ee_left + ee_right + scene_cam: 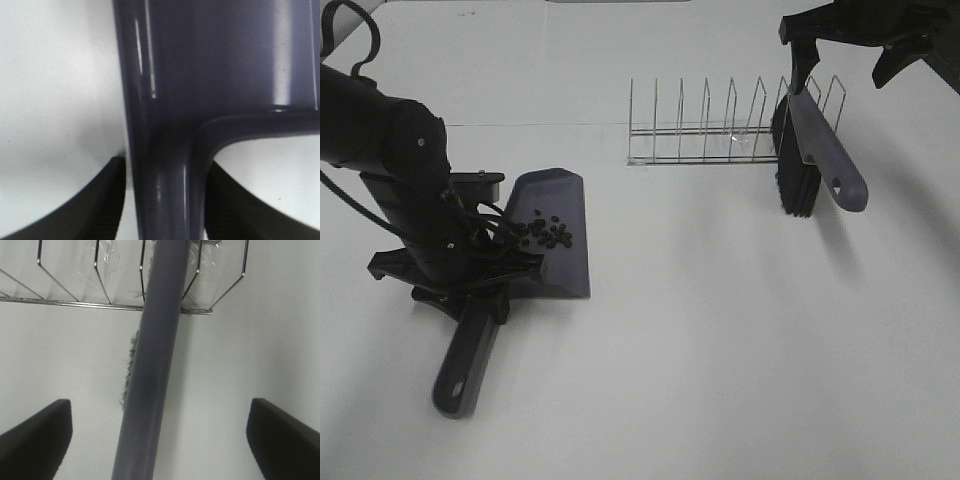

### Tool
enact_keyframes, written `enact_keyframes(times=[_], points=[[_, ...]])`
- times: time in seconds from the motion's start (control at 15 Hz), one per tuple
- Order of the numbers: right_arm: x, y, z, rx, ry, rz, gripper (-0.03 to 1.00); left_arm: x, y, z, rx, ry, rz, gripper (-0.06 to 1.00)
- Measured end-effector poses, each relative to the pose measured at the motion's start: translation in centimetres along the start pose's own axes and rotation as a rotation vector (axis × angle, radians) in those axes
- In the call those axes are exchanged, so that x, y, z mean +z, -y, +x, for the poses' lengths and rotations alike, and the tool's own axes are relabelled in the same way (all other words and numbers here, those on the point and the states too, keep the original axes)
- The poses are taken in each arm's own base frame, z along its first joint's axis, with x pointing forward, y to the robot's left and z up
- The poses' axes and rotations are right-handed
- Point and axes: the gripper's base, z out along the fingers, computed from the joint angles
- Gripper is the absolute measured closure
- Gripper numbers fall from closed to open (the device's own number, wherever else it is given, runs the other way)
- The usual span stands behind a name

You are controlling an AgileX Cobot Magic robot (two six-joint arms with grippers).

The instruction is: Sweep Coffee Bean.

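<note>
The left pincer point(470, 285) is sitting low over the neck of the dustpan point(552, 235), with one finger point(85, 210) on each side of the handle point(465, 360); in the left wrist view a thin strip of white is showing between this finger and the handle, and the other side is too dark to judge, so I cannot tell if the pincer is gripping or already loose. The dustpan is lying flat on the white worktop point(720, 350), its handle pointing toward the near edge. The coffee beans point(548, 233) are lying in a loose cluster on the dustpan blade, close to the left arm. The right pincer point(845, 45) is hanging open and wide above the brush point(815, 150), its two fingers point(35, 437) well apart from the brush handle point(155, 360) between them and not touching it. The brush is leaning against the right end of a wire rack point(720, 130), with its dark bristles point(790, 175) down on the worktop.
</note>
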Motion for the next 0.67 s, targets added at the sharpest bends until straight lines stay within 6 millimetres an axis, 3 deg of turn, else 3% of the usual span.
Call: enact_keyframes(times=[0.13,0.27,0.47,0.67], points=[[-1.2,0.1,0.1,0.001,0.004,-0.001,0.16,-0.6,0.3,-0.5,0.002,-0.034,-0.003,0.39],[-3.5,0.4,0.1,0.005,0.032,-0.002,0.16,-2.6,0.8,-1.0,0.010,-0.015,0.008,0.35],[-7.2,0.8,0.6,0.009,0.093,-0.013,0.16,-8.4,1.0,-1.0,0.054,0.102,0.021,0.34],[-10.7,0.9,2.6,0.004,0.115,-0.055,0.16,-15.1,0.3,1.2,0.101,0.186,-0.003,0.34]])
